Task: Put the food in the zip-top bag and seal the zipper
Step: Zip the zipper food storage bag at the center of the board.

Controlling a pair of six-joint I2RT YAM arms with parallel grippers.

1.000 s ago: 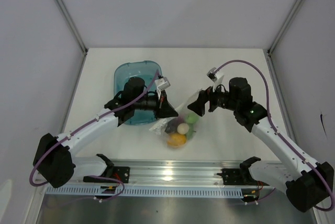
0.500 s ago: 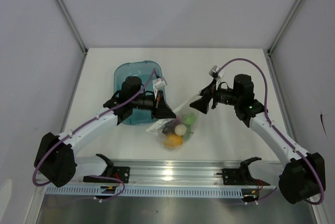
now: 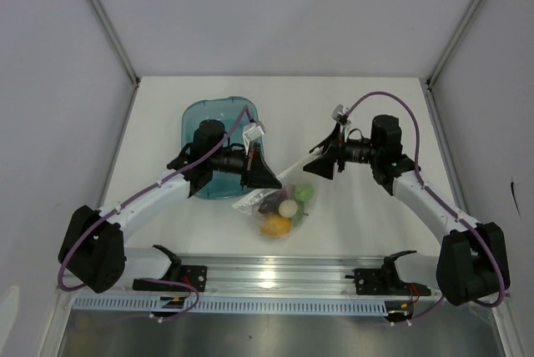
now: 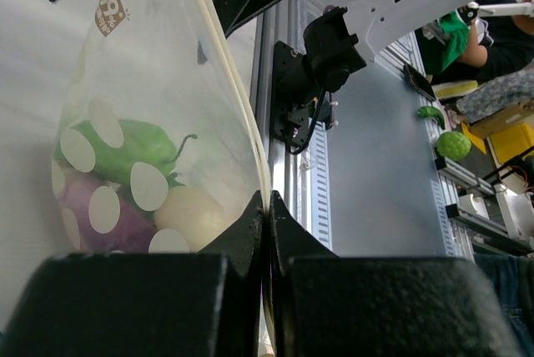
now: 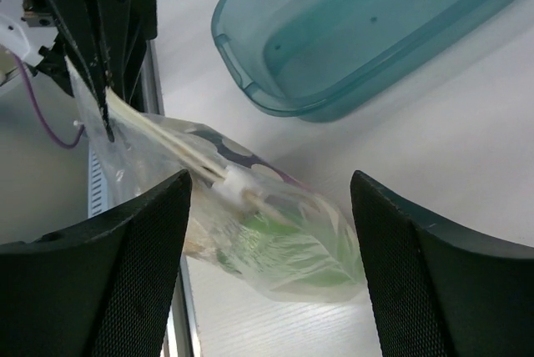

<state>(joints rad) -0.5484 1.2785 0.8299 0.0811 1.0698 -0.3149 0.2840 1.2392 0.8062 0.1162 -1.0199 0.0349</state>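
White tabletop [image 3: 367,107] lies under both my arms, with the teal tub [image 3: 193,119] off to the left and back. My left claw [image 4: 267,207] is pinched tight on the zipper [image 4: 225,73] near the middle of the mouth of the zip-top bag [image 3: 282,207], which hangs and rests between the two claws near the front rail. The food is inside it: green pepper [image 4: 138,144], purple piece [image 4: 92,215], white ball [image 3: 289,205] and yellow-orange piece [image 3: 275,224].

My right claw [image 5: 269,182] stands with its jaws apart, holding nothing. From its wrist view the zipper [image 5: 179,153] runs as a taut pale strip from the left claw's pinch straight toward the gap between my right jaws. Its long axis points along the line joining the two claws. One free end is nearer the right claw, so I judge that the right claw should take it there. How deep the strip sits between the jaws I cannot tell.
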